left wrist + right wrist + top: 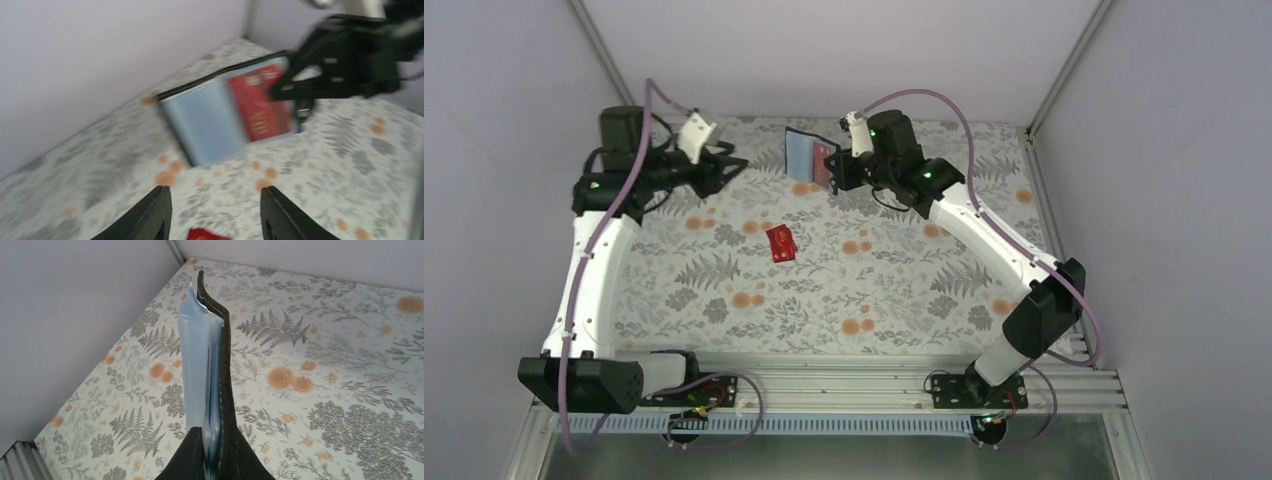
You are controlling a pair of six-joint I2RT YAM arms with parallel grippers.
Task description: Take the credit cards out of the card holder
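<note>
Right now the right gripper (836, 172) is pressing its jaws together on the small flat black folding card holder with the light blue inner face (804, 152), pinching it by one edge at the far side of the fern-and-flower patterned surface (904, 290). It is holding the holder spread open and on edge, probably so that the pocket side is facing the other arm. The left wrist view is blurred, so I cannot tell whether the lower edge is touching the surface. The left gripper (215, 194) is hovering a little apart from the holder with its jaws spread and nothing between them, pointing at the open face, likely lining up for the next pull. One flat red rectangular credit card with pale markings (260, 107) is sitting in the holder against the blue lining, just beside the right gripper's fingers. At least two more red credit cards are lying overlapped near the middle of the surface, well apart from the holder, already out. Count: at least three red cards showing, one holder, two grippers. Whether more cards are hiding behind the one in the pocket I cannot tell. Judging by this, the task is sitting partway done.
</note>
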